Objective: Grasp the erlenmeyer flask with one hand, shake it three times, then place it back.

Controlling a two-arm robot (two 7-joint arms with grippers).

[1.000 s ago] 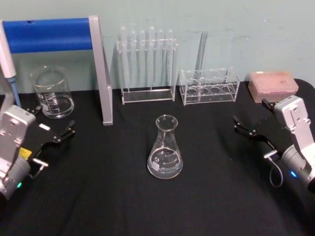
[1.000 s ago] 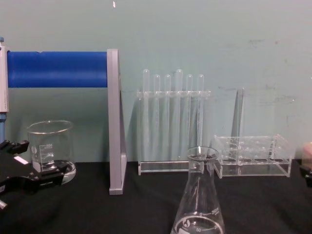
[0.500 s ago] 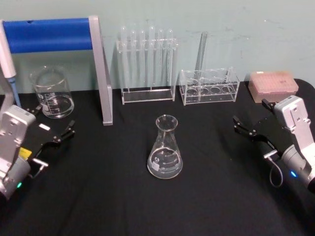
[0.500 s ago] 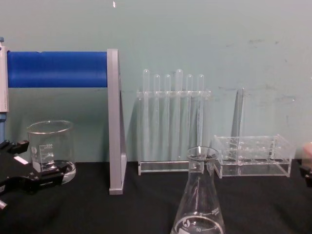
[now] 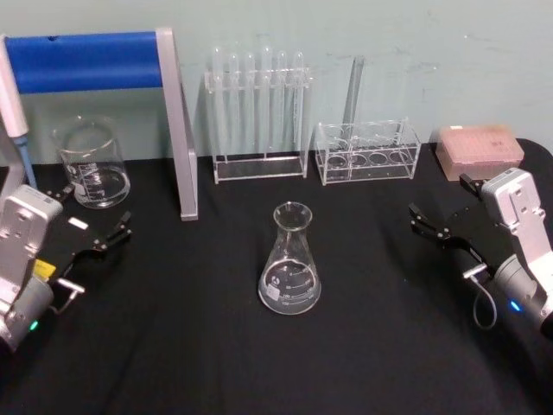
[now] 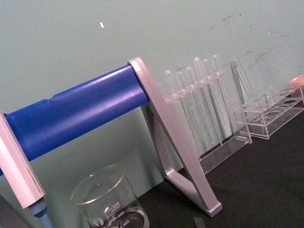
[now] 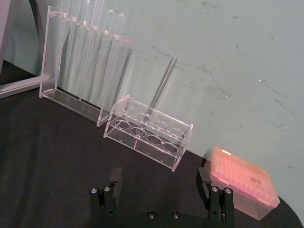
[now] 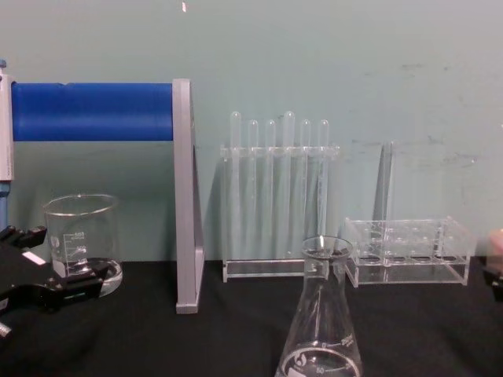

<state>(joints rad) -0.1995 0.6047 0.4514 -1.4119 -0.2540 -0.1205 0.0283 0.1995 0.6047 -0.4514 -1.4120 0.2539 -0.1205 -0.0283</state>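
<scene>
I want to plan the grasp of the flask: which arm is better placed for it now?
Likely right. The right gripper, jaws open, is nearer the erlenmeyer flask; the left gripper sits farther off, beside the beaker.

Brightness: moderate and even; the wall is evenly lit, the black table stays dark and matte.
Source: soft and diffuse, seemingly from above; no lamp can be made out.
Shadows: faint grey ones on the wall behind the rack and under the bar; none clear on the table.
Glare: small white glints on the flask and the beaker; a pale sheen along the bar.
</scene>
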